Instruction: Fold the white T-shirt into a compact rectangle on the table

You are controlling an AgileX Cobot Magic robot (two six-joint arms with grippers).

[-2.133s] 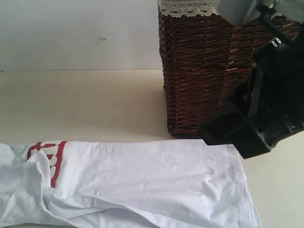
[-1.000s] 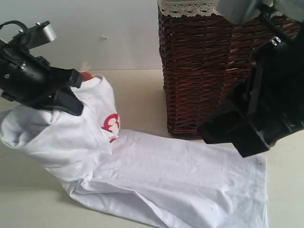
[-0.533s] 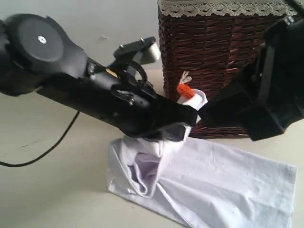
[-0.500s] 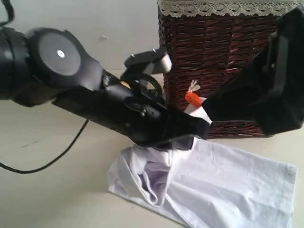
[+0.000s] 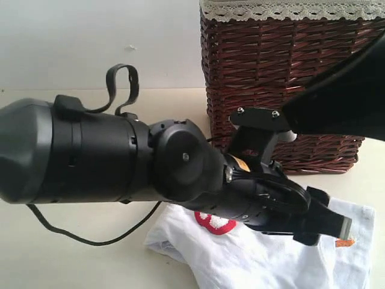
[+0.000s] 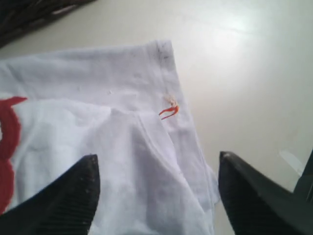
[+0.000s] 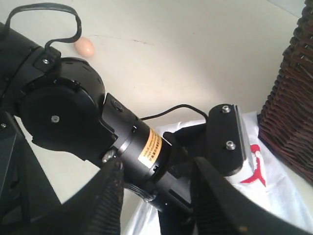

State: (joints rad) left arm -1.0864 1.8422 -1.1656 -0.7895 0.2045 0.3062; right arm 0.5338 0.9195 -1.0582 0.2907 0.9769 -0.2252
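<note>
The left gripper [image 6: 156, 196] has just let go: its jaws now stand apart above the white T-shirt [image 6: 98, 142], which lies folded over on the table [image 6: 244, 63] directly beneath them. The carried end has landed on the far hem, so one fold looks done, while the right gripper [image 7: 156, 196] hangs apart and empty above the left arm.

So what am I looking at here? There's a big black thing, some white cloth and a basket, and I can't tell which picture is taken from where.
The big black shape is a robot's left arm, seen by a camera standing off the arms. It reaches over a soft white T-shirt with red letters lying on the pale cream table, in front of a dark brown wicker basket.

The other two pictures come from cameras on the wrists. One looks down between the left gripper and its two dark fingers, spread wide above the shirt and its small orange tag; nothing is held. The other looks past the right gripper, also open and empty, at the left arm.
</note>
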